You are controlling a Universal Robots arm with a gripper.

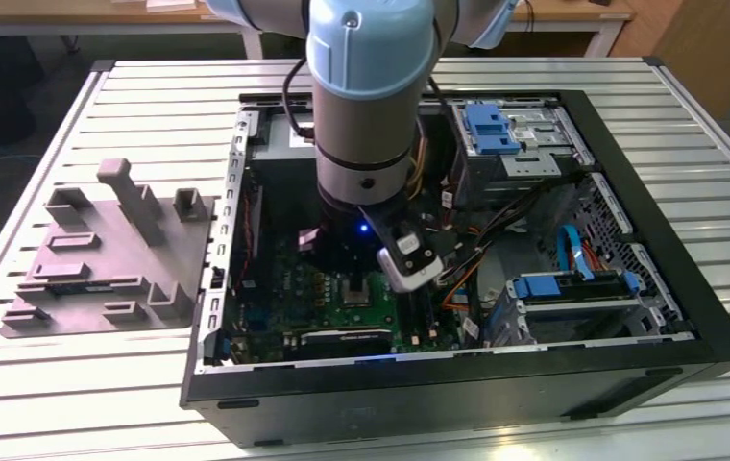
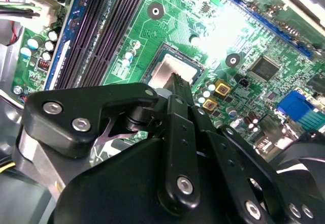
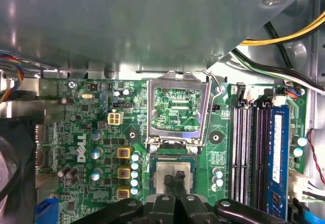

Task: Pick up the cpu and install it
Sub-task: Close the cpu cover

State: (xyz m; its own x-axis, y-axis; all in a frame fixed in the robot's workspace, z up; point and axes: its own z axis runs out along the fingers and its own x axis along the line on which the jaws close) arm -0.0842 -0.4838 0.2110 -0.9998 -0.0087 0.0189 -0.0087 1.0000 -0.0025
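Note:
The cpu (image 3: 163, 172), a small square chip with a pale silvery top, lies flat in the black socket on the green motherboard (image 3: 91, 132). It is also seen in the second wrist view as the cpu (image 2: 165, 72). My gripper (image 3: 175, 179) stands right over its middle, and the black fingers (image 2: 179, 89) are pressed together with their tips on or just above the metal top. The chip is wider than the closed fingertips, so its edges are free. The socket's metal frame (image 3: 177, 109) is swung open and stands upright behind the chip. In the exterior view the arm (image 1: 365, 144) reaches down into the open computer case (image 1: 672, 317).
Black memory slots (image 3: 249, 153) and a blue memory stick (image 3: 278, 158) run beside the socket. A grey metal box (image 3: 127, 21) overhangs the board. Yellow and black cables (image 3: 284, 33) cross one corner. A grey plastic tray (image 1: 96, 279) with upright blocks sits at the exterior view's left, outside the case.

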